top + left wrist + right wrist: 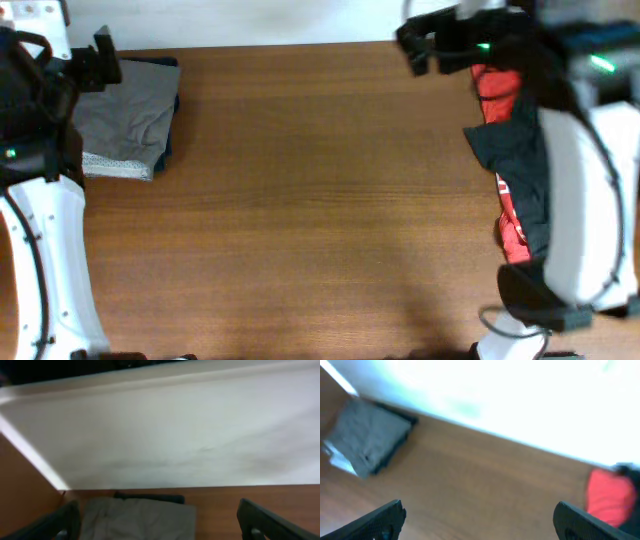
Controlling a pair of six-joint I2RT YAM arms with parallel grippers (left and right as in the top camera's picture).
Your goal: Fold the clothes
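Left fingers [265, 521] and right fingers [381, 519] gape wide, empty; folded grey shirt [125, 115] and red garment [495, 90] lie apart.

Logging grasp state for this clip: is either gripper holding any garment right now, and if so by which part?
Nothing is held: the left gripper and the right gripper both stand open and empty.

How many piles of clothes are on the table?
2. A folded stack, grey on top, sits at the far left corner; a loose red and black heap lies at the right edge, partly hidden by the right arm, so more may be underneath.
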